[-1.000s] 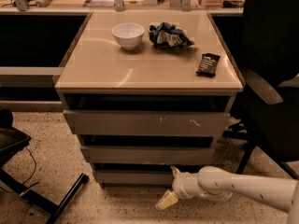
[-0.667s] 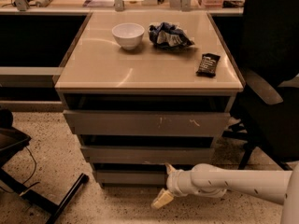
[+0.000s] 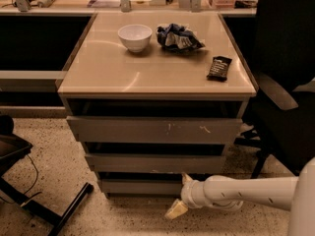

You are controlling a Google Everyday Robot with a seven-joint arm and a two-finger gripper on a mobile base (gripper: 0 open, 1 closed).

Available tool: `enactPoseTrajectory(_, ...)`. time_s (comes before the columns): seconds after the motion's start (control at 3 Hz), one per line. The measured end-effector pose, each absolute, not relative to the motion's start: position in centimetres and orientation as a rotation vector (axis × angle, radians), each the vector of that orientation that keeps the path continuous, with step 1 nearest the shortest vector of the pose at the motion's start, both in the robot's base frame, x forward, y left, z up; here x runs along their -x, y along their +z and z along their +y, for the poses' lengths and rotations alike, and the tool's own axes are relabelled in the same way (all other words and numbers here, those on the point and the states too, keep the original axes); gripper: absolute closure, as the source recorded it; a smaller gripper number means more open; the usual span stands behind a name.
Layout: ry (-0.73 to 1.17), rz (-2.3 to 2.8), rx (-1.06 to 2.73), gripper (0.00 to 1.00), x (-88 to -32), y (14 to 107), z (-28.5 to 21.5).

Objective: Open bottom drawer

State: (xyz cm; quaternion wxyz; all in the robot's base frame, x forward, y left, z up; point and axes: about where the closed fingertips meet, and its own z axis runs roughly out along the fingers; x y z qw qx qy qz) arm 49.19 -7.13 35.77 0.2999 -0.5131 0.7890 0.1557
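Gripper (image 3: 181, 194) low at bottom drawer (image 3: 140, 187), right end; claw wide, upper finger at front's top edge.

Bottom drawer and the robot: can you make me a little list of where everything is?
bottom drawer: lowest of three grey fronts, no handle
gripper: at the bottom drawer's right end, near the floor
tabletop: holds a white bowl, a crumpled bag and a dark snack bar
chair: black, to the right of the drawers
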Motion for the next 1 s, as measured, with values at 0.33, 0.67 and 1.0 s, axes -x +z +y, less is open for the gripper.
enactPoseTrajectory(0.33, 0.263, 2.222, 1.288, 0.0, -48.9, 34.1, -11.4)
enactPoseTrajectory(0.67, 0.178, 2.307, 1.25, 0.0, -49.1, 33.8, -13.5)
enactPoseTrajectory(1.0, 0.171, 2.312, 1.253, 0.0, -49.2, 33.6, -13.7)
